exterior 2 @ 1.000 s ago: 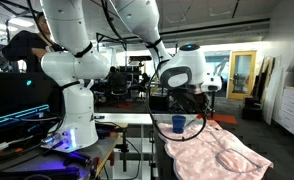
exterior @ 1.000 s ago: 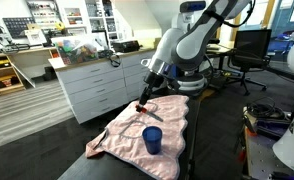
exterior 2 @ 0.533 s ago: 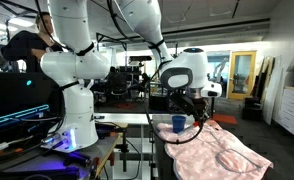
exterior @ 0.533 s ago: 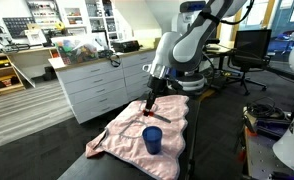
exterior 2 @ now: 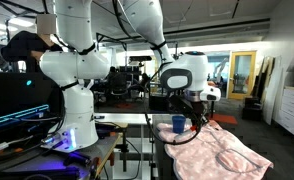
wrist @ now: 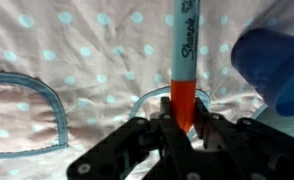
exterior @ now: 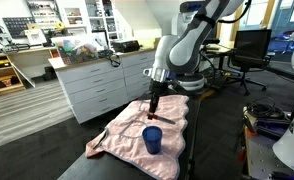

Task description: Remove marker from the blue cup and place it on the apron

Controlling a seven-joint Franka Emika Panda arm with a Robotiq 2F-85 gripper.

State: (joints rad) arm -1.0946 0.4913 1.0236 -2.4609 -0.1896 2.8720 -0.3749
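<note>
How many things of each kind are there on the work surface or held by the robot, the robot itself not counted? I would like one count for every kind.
marker: 1
blue cup: 1
apron: 1
Total: 3

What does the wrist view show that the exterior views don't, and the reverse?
Wrist only: "Sharpie" lettering on the grey-and-orange marker clamped in the black gripper, and pale dots on the pink fabric apron. Exterior only: the white robot arm and the white drawer cabinets. Shared: the blue plastic cup standing on the apron.
</note>
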